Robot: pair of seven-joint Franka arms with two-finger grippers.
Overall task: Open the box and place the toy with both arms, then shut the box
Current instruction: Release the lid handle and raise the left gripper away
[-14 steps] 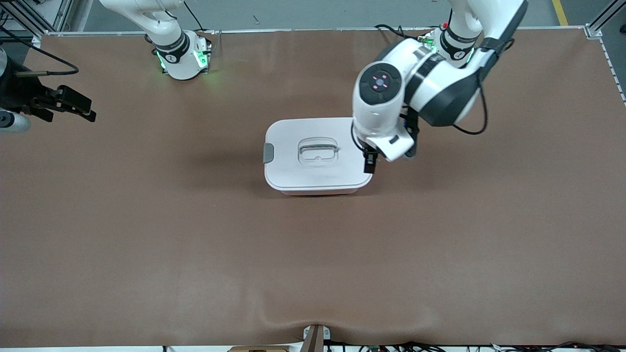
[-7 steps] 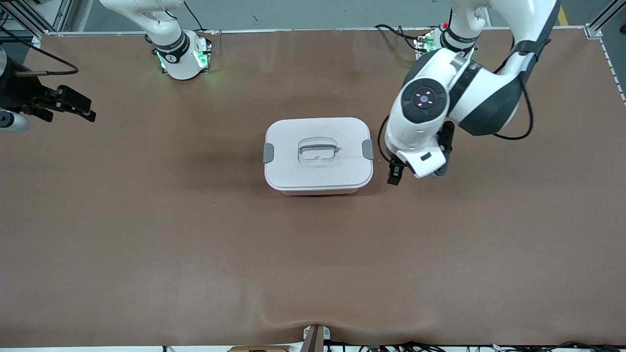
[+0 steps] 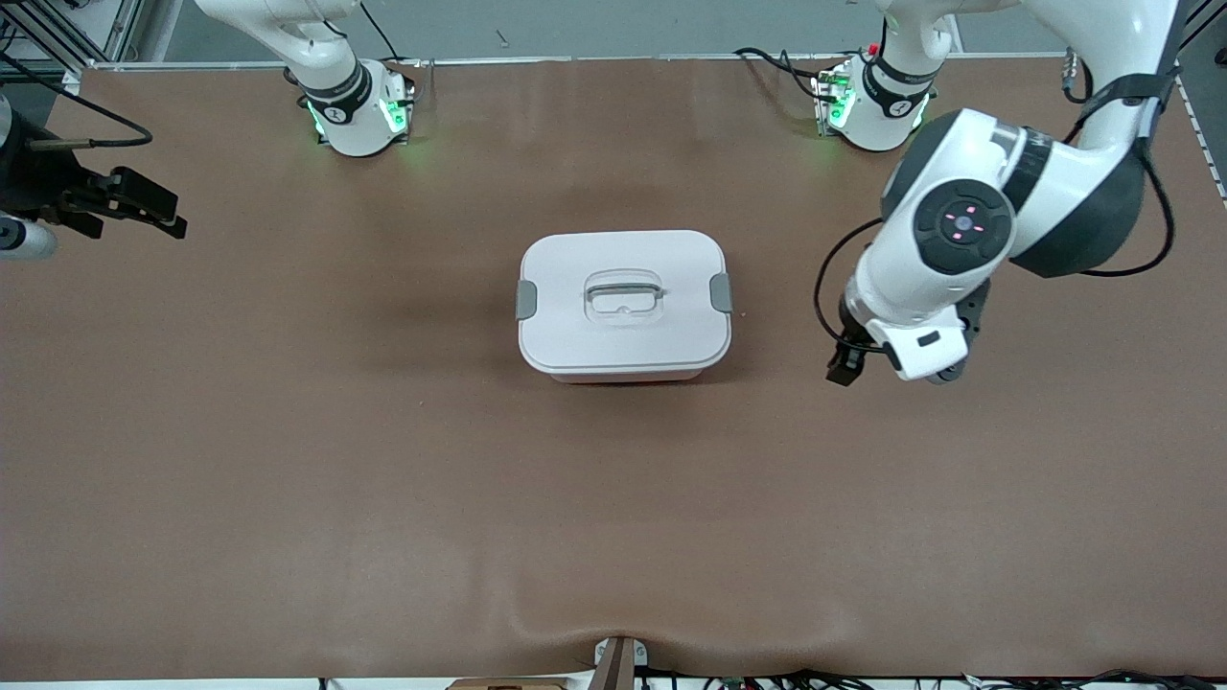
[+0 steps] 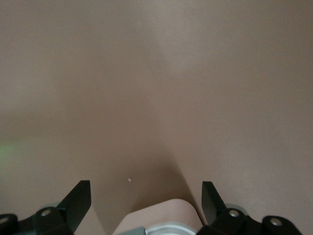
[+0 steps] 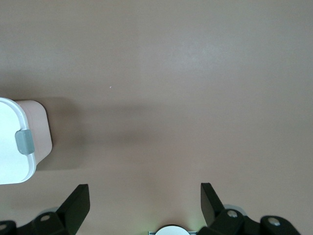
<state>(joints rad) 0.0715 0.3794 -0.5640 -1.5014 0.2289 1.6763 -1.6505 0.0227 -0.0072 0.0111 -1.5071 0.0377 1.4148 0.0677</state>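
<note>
Box point(image 3: 623, 305) sits on the brown tabletop point(image 3: 383, 498) about mid-table, lid point(image 3: 623, 326) on and seated flat – white lid, recessed centre handle point(image 3: 624, 293), one grey clip point(image 3: 526, 299) on the end toward the right arm, another grey clip point(image 3: 721, 291) on the end toward the left arm. A thin strip of the pink tub wall shows under the lid edge on the side nearer the front camera. Toy not visible in any view.

Left gripper point(image 3: 844, 369) hangs over bare tabletop beside the box, toward the left arm's end of the table, clear of the box and not touching it. Left wrist view shows its fingers point(image 4: 78, 200) spread wide with nothing between them – only tabletop below, plus a rounded pale-pink and white corner at the frame edge that looks like the box, cannot tell for sure.

Right gripper point(image 3: 149, 206) is parked at the right arm's end of the table, well apart from the box; this arm waits. Right wrist view shows its fingers point(image 5: 76, 203) spread apart and empty, with the box's corner point(image 5: 22, 142) and one grey clip in sight at the frame edge
</note>
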